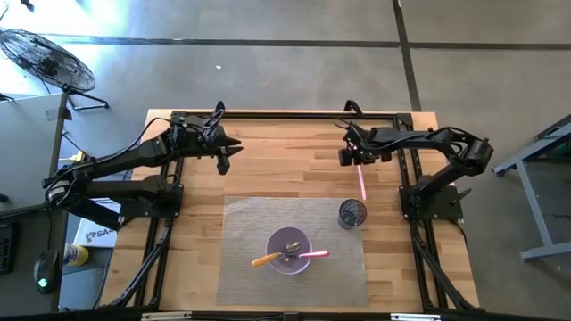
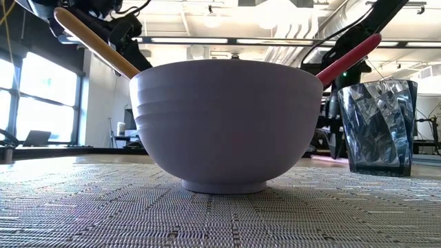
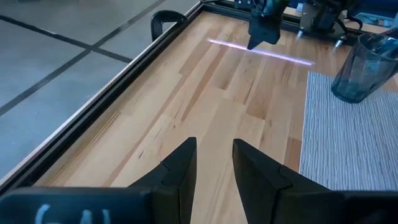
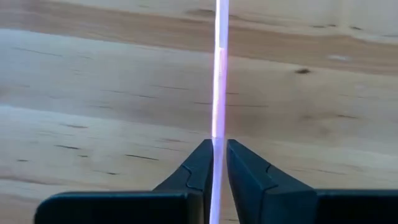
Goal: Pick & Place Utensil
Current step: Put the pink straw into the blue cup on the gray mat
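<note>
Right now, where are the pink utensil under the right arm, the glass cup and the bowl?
pink utensil (image 1: 362, 183), high view, mid-handle.
glass cup (image 1: 352, 214), high view, rim.
bowl (image 2: 227, 117), low view, outer wall.

Bright even light, ceiling lights (image 2: 275, 10) glaring — near mat (image 2: 220, 220) blurred

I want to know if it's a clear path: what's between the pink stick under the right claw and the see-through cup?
Only bare wood and the mat's edge. In the high view the pink utensil lies under the right gripper, ending just short of the cup.

Overhead cam looks straight down; low cam sits close behind bowl (image 2: 226, 124), both showing cup (image 1: 352, 214).
</note>
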You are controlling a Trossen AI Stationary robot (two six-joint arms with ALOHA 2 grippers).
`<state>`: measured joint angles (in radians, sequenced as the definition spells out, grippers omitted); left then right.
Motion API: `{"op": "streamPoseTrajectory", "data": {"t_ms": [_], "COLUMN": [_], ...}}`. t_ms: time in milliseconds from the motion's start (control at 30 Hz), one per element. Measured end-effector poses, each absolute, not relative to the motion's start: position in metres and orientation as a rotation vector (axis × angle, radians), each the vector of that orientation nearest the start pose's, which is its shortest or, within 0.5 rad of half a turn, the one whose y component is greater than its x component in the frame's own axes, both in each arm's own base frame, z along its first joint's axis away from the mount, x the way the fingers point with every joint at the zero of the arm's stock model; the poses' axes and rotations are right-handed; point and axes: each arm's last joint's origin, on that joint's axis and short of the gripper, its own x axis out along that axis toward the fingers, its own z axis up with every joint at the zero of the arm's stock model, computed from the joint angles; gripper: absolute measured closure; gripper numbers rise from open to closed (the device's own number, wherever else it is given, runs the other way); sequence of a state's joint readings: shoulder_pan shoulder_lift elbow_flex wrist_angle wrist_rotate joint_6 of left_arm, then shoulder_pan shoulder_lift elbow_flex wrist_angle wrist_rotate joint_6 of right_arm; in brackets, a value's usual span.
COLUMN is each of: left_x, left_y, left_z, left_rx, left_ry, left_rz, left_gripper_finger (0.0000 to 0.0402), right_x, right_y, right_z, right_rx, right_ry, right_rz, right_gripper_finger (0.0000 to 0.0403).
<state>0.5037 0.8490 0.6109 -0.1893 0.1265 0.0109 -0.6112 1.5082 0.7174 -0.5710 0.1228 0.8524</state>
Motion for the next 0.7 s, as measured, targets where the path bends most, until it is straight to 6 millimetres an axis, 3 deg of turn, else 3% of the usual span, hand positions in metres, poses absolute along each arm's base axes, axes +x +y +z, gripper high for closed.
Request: {"op": "streamPoseTrajectory", "data": {"t_ms": [200,433,700], "left_x": [0.164,0.165,0.165], "left_y": [0.086,0.087,0.087], "left_z": [0.262,0.263,0.263], "left_rx": [-0.123,-0.133,-0.135], "left_ry": [0.41,0.4,0.399], "left_rz": [0.369,0.372,0.374], "left_gripper_finger": [0.03,0.03,0.03], "right_x": [0.189,0.181,0.171], "right_y": [-0.144,-0.169,-0.183], "right_z": [0.138,0.139,0.125], "right_rx": [1.021,1.087,1.092], "right_ry": [1.022,0.913,0.999], "right_rz": [-1.18,-1.121,-1.045], "right_gripper_finger": [0.0338,0.0318,0.0318]}}
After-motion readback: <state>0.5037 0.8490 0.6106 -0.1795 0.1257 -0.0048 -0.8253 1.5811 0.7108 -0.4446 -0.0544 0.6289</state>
